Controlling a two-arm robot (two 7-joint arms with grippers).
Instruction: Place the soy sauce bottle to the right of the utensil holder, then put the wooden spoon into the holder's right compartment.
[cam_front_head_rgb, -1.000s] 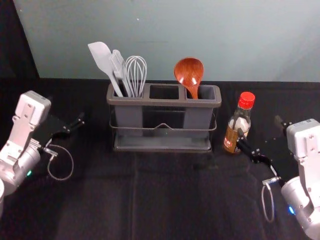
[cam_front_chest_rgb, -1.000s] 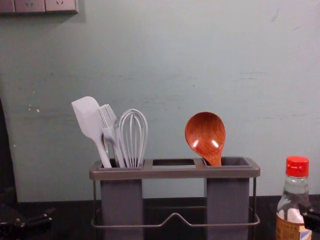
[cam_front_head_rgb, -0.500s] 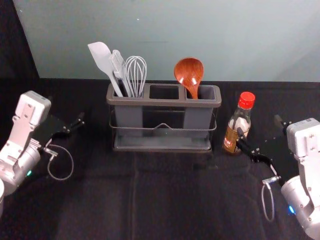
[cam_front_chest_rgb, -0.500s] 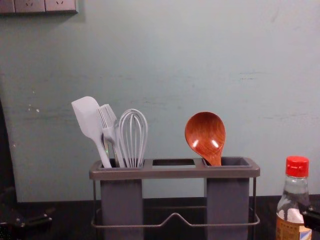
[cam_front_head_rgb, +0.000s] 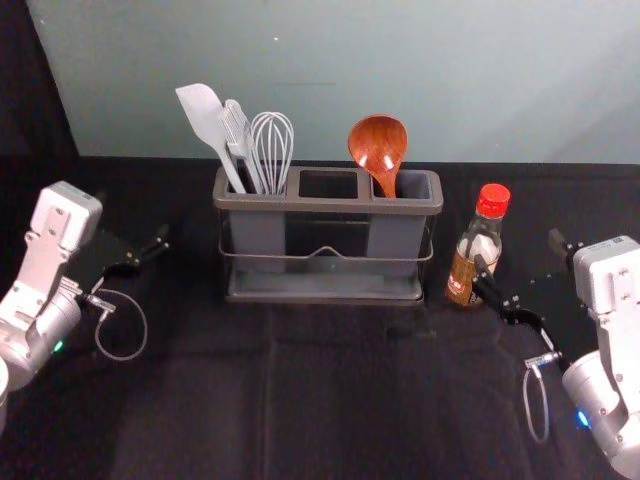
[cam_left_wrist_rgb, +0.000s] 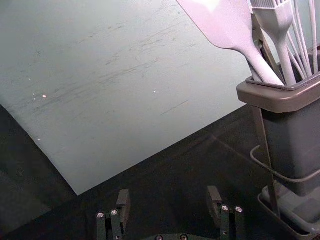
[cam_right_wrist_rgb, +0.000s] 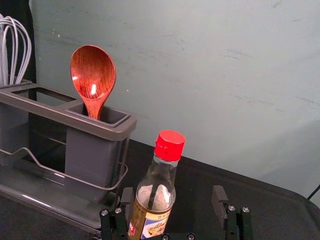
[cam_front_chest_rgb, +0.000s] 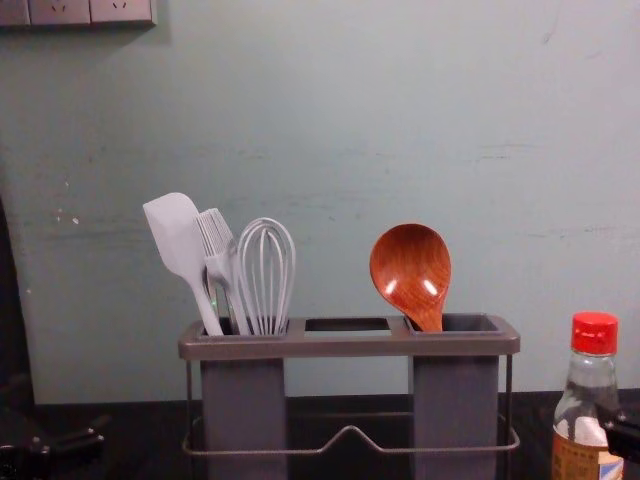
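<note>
The utensil holder (cam_front_head_rgb: 328, 205) stands upright at the table's centre back. In its right compartment leans the wooden spoon (cam_front_head_rgb: 378, 145), bowl up. Just right of the holder, apart from it, the red-capped soy sauce bottle (cam_front_head_rgb: 475, 250) stands upright. My right gripper (cam_front_head_rgb: 520, 270) is at the bottle's near right side; in the right wrist view the right gripper (cam_right_wrist_rgb: 172, 205) is open, with the bottle (cam_right_wrist_rgb: 155, 200) by its one finger. Left of the holder is my left gripper (cam_front_head_rgb: 152, 250), parked; in the left wrist view the left gripper (cam_left_wrist_rgb: 167, 205) is open with nothing between its fingers.
A white spatula (cam_front_head_rgb: 206, 120), a brush (cam_front_head_rgb: 240, 140) and a whisk (cam_front_head_rgb: 272, 150) stand in the holder's left compartment. Behind the table's far edge rises a pale wall (cam_front_head_rgb: 330, 70). Black cloth (cam_front_head_rgb: 330, 390) covers the tabletop before the holder.
</note>
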